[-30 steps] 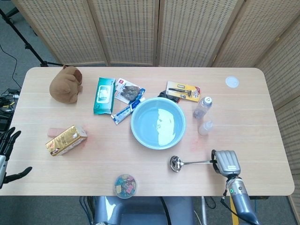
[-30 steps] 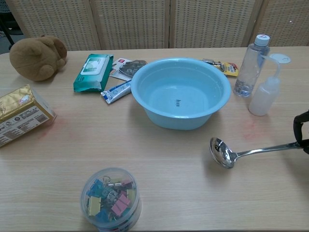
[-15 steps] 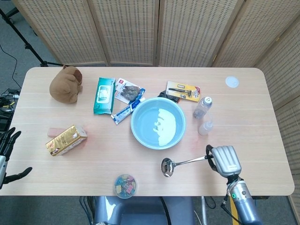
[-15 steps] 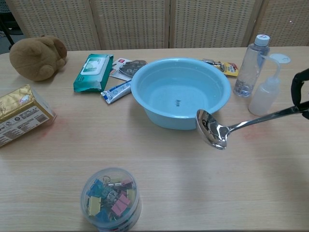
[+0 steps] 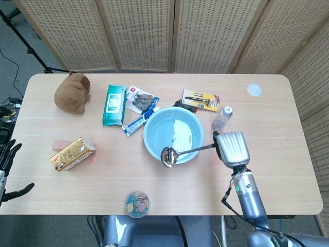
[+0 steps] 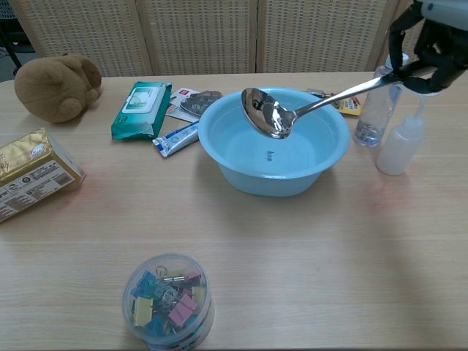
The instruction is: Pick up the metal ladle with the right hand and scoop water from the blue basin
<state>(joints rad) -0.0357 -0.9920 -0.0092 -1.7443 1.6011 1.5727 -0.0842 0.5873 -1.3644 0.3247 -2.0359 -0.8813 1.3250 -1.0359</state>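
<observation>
Above the table's right half, the right hand point(image 5: 232, 148) grips the handle end of the metal ladle point(image 6: 292, 112), whose bowl hangs over the blue basin point(image 5: 154, 145), clear of the water. Just right of the basin stand 2 clear bottles point(image 6: 399, 145). At the table's left edge, the left hand point(image 5: 7, 167) holds nothing, fingers spread.

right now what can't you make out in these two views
- Right hand grip on the ladle: head view shows only the hand's back; chest view cuts it at the top edge.
- Squeeze bottle: hidden under the right hand in head view.
- Left hand: cut by the left edge in head view, absent from chest view.
- Packet print: too small.
</observation>
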